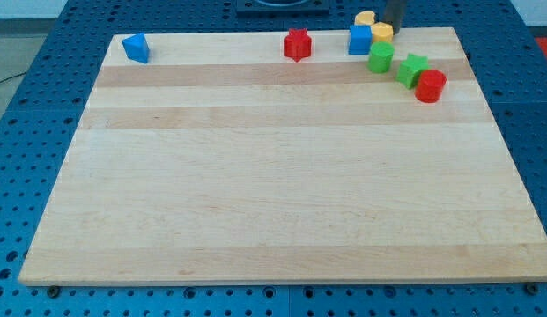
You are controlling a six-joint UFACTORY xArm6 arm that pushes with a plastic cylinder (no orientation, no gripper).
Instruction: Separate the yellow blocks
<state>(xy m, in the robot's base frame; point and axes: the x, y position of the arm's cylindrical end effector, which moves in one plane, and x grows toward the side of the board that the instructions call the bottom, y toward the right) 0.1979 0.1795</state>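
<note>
Two yellow blocks sit at the board's top edge, right of centre. One yellow block (365, 18) is at the very edge, above a blue cube (359, 40). The other yellow block (382, 33) is just right of the cube. The two are close together, possibly touching. My tip (394, 25) is at the top edge, against the right side of the second yellow block; only the rod's lower end shows.
A green block (380, 58), a second green block (411, 69) and a red cylinder (430, 85) run diagonally below the yellow blocks. A red star (297, 44) sits top centre. A blue block (135, 47) sits top left. The wooden board (273, 176) lies on a blue perforated table.
</note>
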